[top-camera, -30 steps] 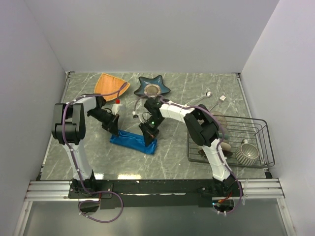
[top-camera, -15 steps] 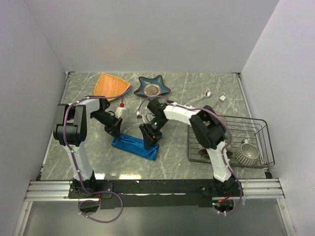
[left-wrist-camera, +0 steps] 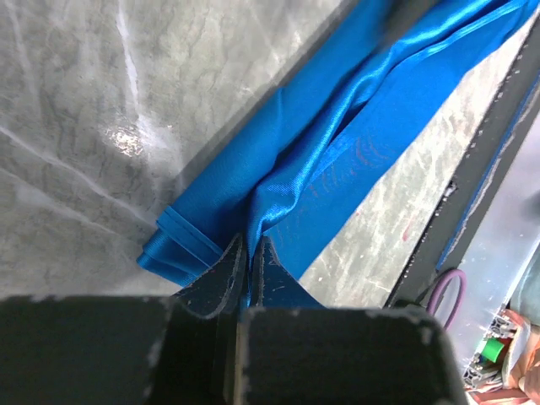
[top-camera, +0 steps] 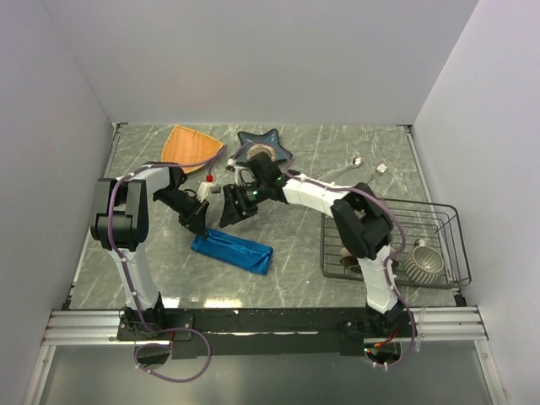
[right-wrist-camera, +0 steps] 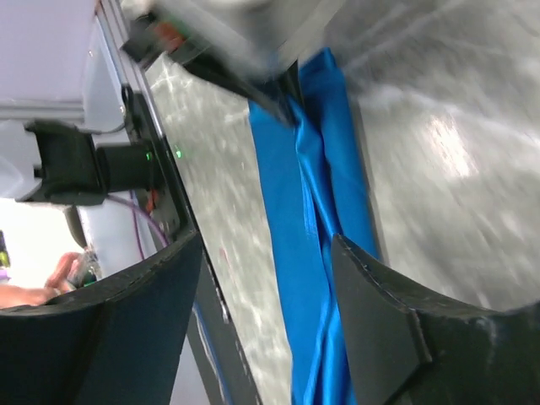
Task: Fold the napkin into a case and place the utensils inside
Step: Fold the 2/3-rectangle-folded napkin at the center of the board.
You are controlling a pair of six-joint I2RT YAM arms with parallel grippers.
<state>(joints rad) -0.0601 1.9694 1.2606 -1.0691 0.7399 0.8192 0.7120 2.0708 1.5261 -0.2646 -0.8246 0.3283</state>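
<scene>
- Clamping on a raised fold at the left end of the napkin (top-camera: pixel 232 251) is kept up by the left gripper (left-wrist-camera: pixel 247 260), its fingers (left-wrist-camera: pixel 226 263) pressed together on the blue cloth as they were a second ago.
- The right gripper (top-camera: pixel 228 213) is held with its jaws spread wide and nothing between them. A second ago it was pressed down, closed, on the right end of the cloth. Now it is raised clear and drawn back and to the left, above the strip's far edge.
- The napkin is laid out as a narrow folded strip on the table (top-camera: pixel 295 261), slanting from far left to near right, and has been shifted slightly nearer the arms' bases.
- The left arm (top-camera: pixel 126 211) is bent high at the elbow, with the forearm angled right and down to the cloth.
- The right arm (top-camera: pixel 321 196) is stretched leftward past the wire rack (top-camera: pixel 439 245), with its wrist near the star-shaped dish (top-camera: pixel 274 152).
- The spoon (top-camera: pixel 354 160) and fork (top-camera: pixel 381 169) are left at the far right, well apart from the napkin.
</scene>
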